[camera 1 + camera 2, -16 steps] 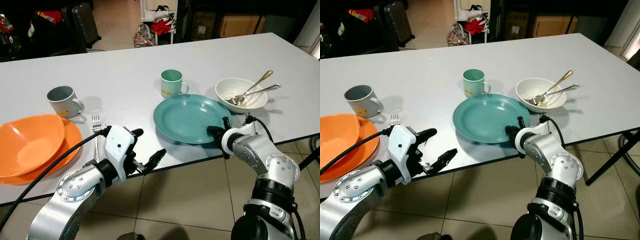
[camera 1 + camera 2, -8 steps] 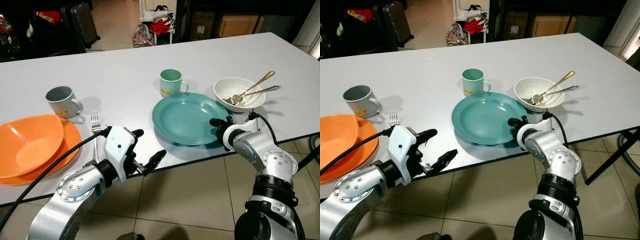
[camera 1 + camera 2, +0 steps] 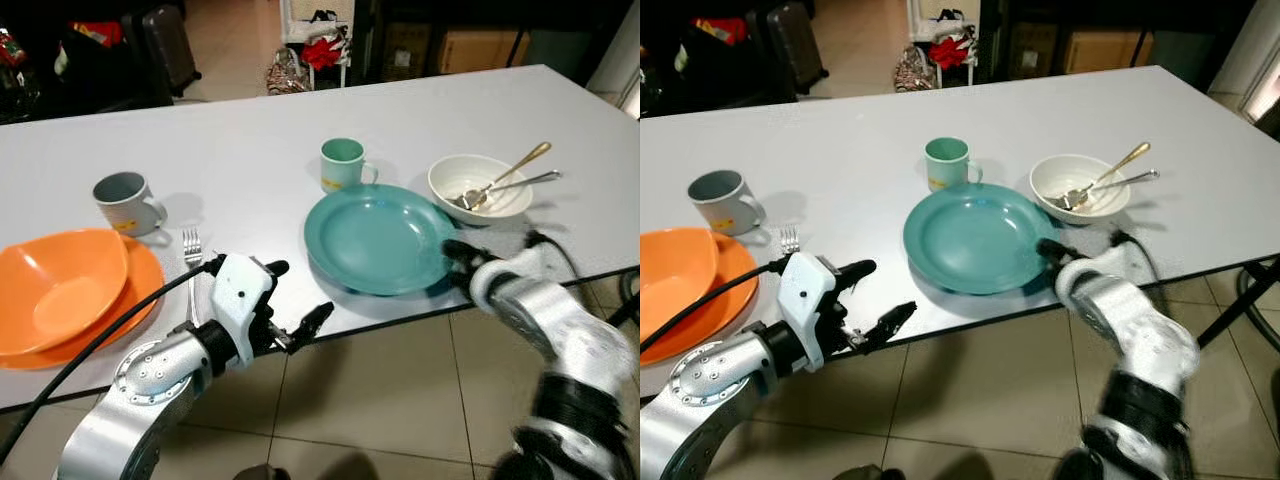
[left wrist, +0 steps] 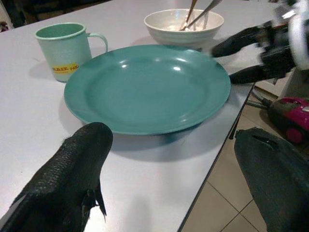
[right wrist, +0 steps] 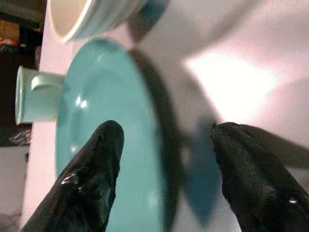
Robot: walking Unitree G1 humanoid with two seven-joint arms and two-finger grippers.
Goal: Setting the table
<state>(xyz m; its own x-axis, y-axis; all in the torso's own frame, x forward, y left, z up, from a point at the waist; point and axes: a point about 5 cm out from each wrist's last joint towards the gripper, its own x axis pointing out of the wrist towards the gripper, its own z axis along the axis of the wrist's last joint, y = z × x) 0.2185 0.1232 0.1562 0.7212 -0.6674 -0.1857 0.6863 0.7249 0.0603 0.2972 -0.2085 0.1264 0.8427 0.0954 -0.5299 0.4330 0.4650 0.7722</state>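
Teal plate [image 3: 378,238] is lying flat near the front edge of the tabletop [image 3: 250,120], between the green mug [image 3: 343,164] and the white bowl [image 3: 479,187] holding two spoons. Right pincer [image 3: 458,262] is sitting at the plate's right rim, fingers spread wide and straddling that rim without clamping it, making this the nearer arm. Left pincer [image 3: 295,300] is hanging released off the table edge, well left of the plate
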